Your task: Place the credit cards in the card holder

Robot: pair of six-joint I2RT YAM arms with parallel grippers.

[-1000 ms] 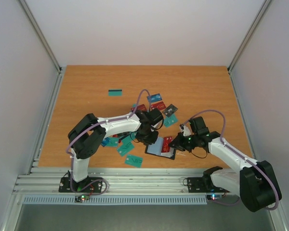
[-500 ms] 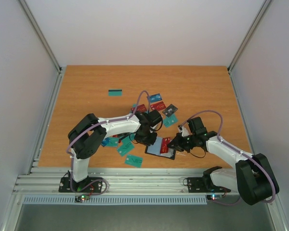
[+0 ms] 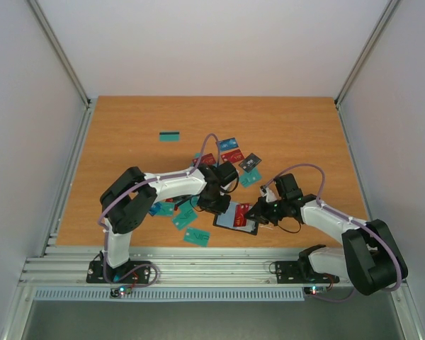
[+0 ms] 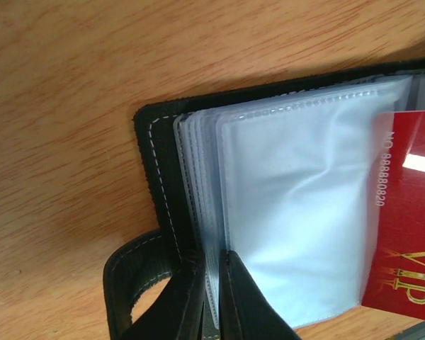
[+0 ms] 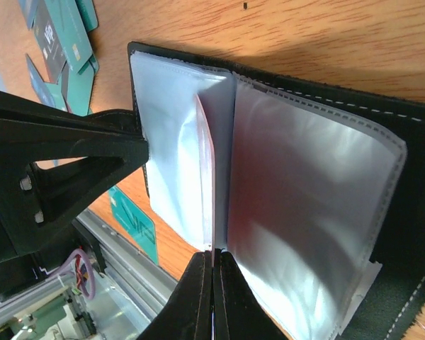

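Card holder [image 3: 236, 218] lies open on the table [image 3: 304, 120], close to its near edge and about midway between its left and right edges. Its black cover faces down and a fan of clear plastic sleeves [image 4: 297, 212] faces up. One red card [image 4: 407, 212] printed "VIP" sits only partly in a sleeve toward the right of the left wrist view. In the right wrist view only a thin red edge shows between two sleeves. The other sleeves in view look empty.

The left gripper [image 4: 212, 265] is narrowed to a slit, pinching the edges of several sleeves beside the cover's strap. The right gripper [image 5: 212, 258] is closed tight on the edge of the red card.

Loose cards [image 3: 230, 152] lie scattered toward the table's middle, beyond the holder. More teal ones [image 3: 196, 236] lie near the near edge under the left arm. A single teal card [image 3: 170, 136] lies well apart, toward the far left corner.
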